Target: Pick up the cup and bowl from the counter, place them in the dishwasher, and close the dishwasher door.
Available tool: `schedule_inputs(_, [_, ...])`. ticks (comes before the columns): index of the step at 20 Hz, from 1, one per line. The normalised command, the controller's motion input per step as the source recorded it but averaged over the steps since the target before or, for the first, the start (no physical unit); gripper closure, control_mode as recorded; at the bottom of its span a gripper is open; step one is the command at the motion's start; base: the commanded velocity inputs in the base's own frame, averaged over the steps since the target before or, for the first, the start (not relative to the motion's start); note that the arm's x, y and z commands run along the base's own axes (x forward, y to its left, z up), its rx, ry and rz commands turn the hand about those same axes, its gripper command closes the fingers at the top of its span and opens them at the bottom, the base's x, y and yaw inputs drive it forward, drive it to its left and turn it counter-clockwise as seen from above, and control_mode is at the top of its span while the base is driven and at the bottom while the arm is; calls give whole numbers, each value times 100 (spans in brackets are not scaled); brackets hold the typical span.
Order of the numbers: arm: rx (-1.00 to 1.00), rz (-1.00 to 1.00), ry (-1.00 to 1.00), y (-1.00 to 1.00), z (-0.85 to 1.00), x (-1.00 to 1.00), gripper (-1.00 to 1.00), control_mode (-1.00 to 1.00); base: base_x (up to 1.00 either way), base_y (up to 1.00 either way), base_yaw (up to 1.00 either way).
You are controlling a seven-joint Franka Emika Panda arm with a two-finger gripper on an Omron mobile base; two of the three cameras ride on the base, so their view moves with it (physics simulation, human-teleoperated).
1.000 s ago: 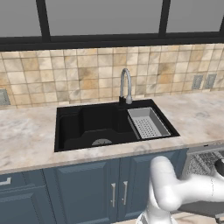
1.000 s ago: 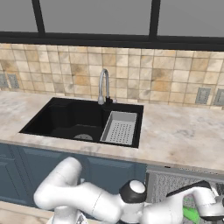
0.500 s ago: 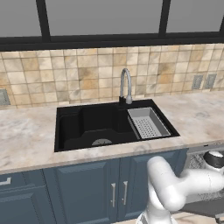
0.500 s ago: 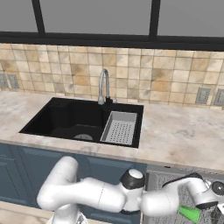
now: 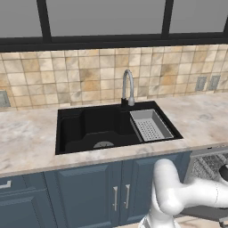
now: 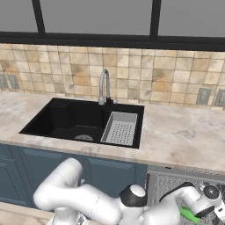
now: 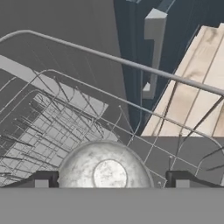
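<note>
Pale grey glossy round bowl (image 7: 104, 168) sits mouth-down in the grey wire dishwasher rack (image 7: 52, 113), right between the gripper (image 7: 109, 179) fingertips, which stand wide apart, not touching it.

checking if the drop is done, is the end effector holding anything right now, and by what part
Nothing is held. The end effector is open, its fingertips standing apart on either side of the bowl, which sits over the dishwasher's wire rack.
</note>
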Motion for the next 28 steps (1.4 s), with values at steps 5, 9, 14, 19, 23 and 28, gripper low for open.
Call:
schedule_inputs(5, [20, 5, -3, 0, 48, -33, -100, -100, 0, 0, 0])
schedule_inputs(9, [11, 9, 0, 0, 3, -24, -100, -100, 0, 0, 0])
schedule_inputs(14, [0, 5, 0, 4, -23, -2, -100, -100, 0, 0, 0])
schedule_inputs(19, [-4, 0, 0, 25, -30, 0, -100, -100, 0, 0, 0])
schedule_inputs(23, [-1, 0, 0, 21, -32, 0, -100, -100, 0, 0, 0])
schedule_inputs(28, [0, 0, 0, 20, -27, 0, -100, -100, 0, 0, 0])
